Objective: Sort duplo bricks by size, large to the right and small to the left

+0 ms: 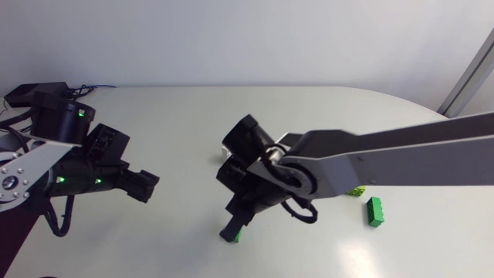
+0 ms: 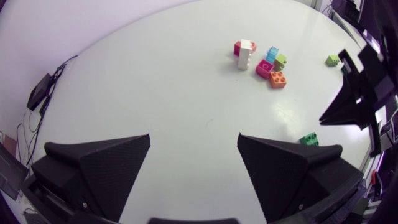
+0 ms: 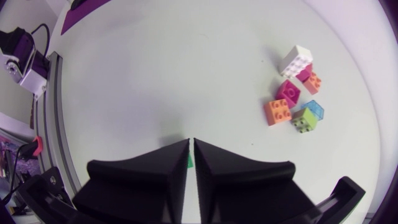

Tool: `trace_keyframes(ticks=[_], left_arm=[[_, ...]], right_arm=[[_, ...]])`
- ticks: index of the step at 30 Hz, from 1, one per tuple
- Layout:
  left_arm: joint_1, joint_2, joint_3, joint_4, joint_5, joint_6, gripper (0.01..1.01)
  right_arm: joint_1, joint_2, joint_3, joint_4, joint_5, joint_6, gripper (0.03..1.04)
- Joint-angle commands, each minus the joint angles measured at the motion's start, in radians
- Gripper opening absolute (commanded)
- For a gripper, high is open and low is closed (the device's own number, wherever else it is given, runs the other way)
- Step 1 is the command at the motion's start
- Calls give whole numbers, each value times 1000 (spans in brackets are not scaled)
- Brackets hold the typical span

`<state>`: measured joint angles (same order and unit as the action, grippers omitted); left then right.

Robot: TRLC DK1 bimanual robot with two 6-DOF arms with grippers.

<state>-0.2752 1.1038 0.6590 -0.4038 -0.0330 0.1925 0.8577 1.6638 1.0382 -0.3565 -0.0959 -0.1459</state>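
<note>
The sort looks barely begun. A long green brick (image 1: 375, 211) lies alone well out on the right side of the table (image 1: 177, 116), which fits the place for large pieces, and a lime brick (image 1: 356, 191) sits near it, half hidden under the right arm, its size hard to judge. The main heap is unsorted and bunched together: a white brick (image 3: 296, 60), a magenta brick (image 3: 288, 92), an orange brick (image 3: 277, 111), a small orange brick (image 3: 313, 82), a lime-green brick (image 3: 304, 119) and a pale blue brick (image 3: 314, 108), large and small touching or just beside one another. The right gripper (image 1: 231, 232) reaches past the middle and points down at the table with a small green brick (image 1: 238, 236) below its fingertips. Its fingers are closed to a thin slit through which only a sliver of green shows, so it seems to be above the brick and not clamping it. The left gripper (image 2: 194, 135) hangs over bare table with its fingers spread wide and nothing between them. By my reckoning, nearly every brick has yet to be sorted.
</note>
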Motion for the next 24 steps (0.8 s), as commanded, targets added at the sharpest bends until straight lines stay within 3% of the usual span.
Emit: trace_keyframes(ticks=[1, 3, 4, 9, 13, 17, 19, 21, 24], left_arm=[[-78, 37, -2, -9, 4, -1, 980], [-168, 68, 5, -35, 5, 15, 982], [-211, 84, 7, -38, 5, 16, 982], [-412, 186, 33, -36, 21, 58, 982], [-397, 370, 159, -40, 21, -99, 982], [-395, 484, 222, -43, -11, -171, 982], [-400, 547, 286, -110, -34, -222, 979], [-394, 625, 392, -262, -31, -289, 980], [-406, 673, 505, -403, 47, -309, 980]], right_arm=[[-54, -104, -46, -9, 12, 22, 623], [-108, -137, -52, -70, 13, 19, 985], [-138, -154, -56, -95, 13, 16, 1007], [-269, -268, -139, -108, 7, 12, 1007], [-315, -337, -207, -111, 5, 54, 1005], [-321, -375, -245, -113, 5, 91, 1005], [-319, -380, -247, -114, 12, 95, 1005], [-316, -380, -242, -118, 19, 114, 1003], [-306, -386, -244, -118, 21, 134, 1000]])
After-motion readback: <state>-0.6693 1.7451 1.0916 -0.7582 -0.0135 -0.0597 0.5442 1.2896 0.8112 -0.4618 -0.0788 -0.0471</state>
